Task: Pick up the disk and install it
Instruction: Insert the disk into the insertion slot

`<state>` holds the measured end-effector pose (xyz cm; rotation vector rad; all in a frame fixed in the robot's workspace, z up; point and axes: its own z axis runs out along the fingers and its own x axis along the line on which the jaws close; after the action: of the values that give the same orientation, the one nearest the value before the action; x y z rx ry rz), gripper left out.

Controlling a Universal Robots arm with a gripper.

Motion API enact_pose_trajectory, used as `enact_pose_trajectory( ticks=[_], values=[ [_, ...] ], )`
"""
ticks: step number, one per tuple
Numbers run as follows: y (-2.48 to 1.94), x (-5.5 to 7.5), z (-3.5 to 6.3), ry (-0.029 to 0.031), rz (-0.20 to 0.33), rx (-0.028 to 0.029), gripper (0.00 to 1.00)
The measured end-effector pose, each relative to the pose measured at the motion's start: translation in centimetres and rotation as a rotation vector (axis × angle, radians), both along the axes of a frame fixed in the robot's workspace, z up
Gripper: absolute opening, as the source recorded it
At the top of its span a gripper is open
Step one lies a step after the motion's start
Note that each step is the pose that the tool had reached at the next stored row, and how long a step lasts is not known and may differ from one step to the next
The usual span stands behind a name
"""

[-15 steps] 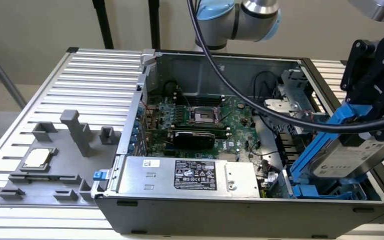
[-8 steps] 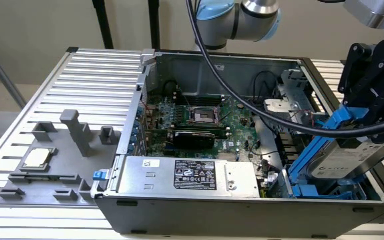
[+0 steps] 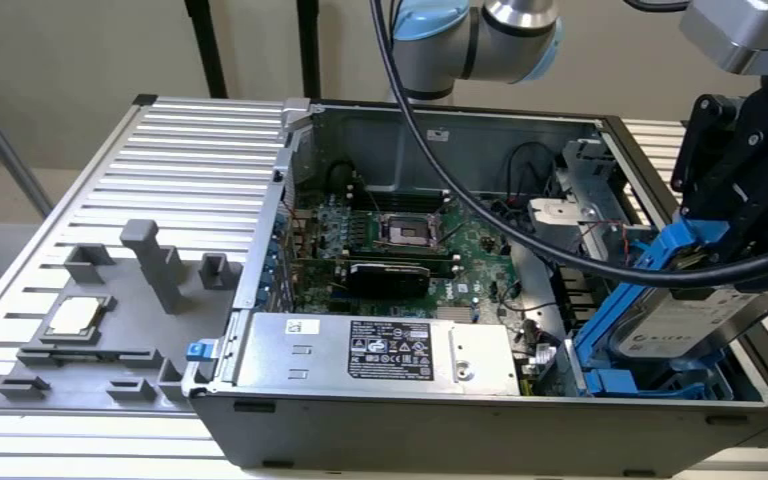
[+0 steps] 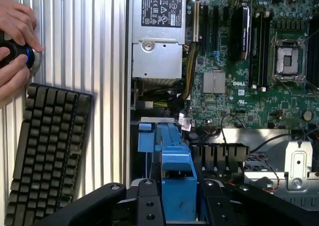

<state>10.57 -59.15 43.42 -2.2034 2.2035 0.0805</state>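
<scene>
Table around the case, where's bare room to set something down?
Bare: ribbed table between grey fixture and far edge, on the exterior view's left; strip between keyboard and case. Crowded: inside the case, where the gripper holds the disk.

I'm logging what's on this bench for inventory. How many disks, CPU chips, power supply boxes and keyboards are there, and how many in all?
disk: 1
CPU chip: 1
power supply box: 1
keyboard: 1
Total: 4
</scene>
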Motion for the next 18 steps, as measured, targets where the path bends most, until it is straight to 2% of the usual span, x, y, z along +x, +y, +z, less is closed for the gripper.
enact_pose_trajectory(
  ticks=[11, 18],
  values=[
    [0.0, 0.0, -0.7, 0.0019, 0.0, 0.0142, 0.33],
    [0.0, 0.0, -1.19, 0.0063, 0.001, 0.0171, 0.33]
  ],
)
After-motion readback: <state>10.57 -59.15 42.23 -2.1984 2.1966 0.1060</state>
